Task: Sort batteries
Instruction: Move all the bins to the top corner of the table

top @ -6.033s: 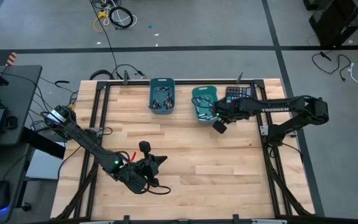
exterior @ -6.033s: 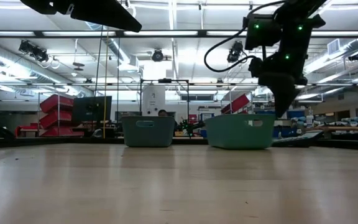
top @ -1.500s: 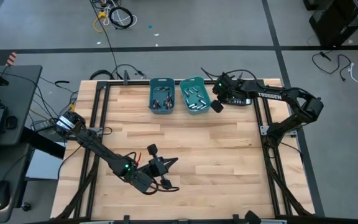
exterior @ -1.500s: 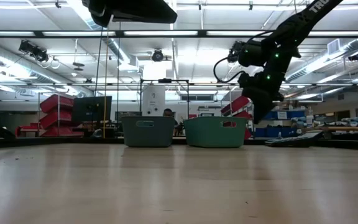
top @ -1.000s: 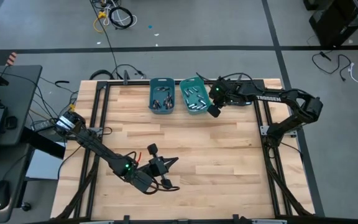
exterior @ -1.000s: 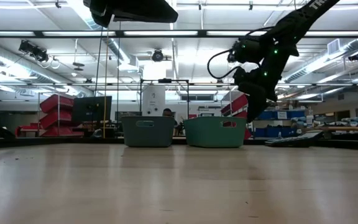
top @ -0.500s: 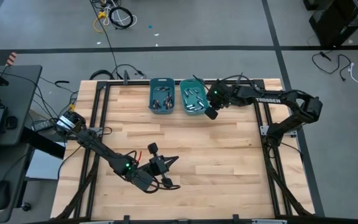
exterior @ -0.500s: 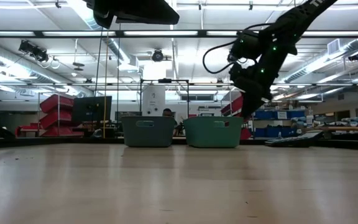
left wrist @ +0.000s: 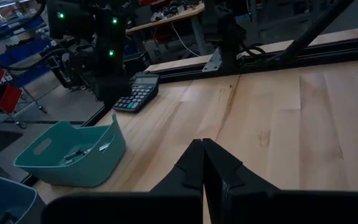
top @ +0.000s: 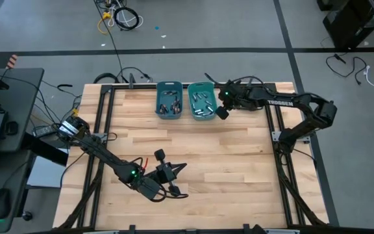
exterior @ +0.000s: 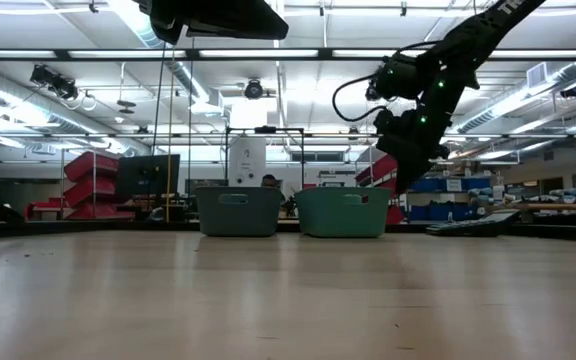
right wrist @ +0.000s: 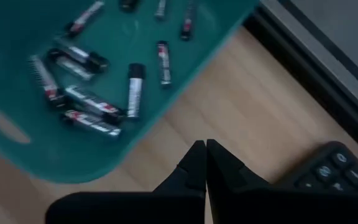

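- Pale wood planks make up the table (top: 226, 162), framed by black rails, with a workshop of shelves and ceiling lights behind it in the low view.
- Two teal bins stand side by side at the far edge: the left bin (top: 169, 100) and the right bin (top: 201, 101), nearly touching.
- Batteries (right wrist: 92, 102) lie scattered loose on the floor of the right bin; more batteries (top: 169, 104) lie in the left bin.
- Right gripper (top: 220, 112) hangs just beside the right bin's outer wall, above the bare wood; its jaws are pressed together with nothing between them, as the right wrist view shows.
- A black calculator (left wrist: 137, 95) lies on the table near that bin, on the side away from the left bin.
- Left gripper (top: 174, 170) waits near the front of the table, well apart from both bins, its jaws closed and empty.
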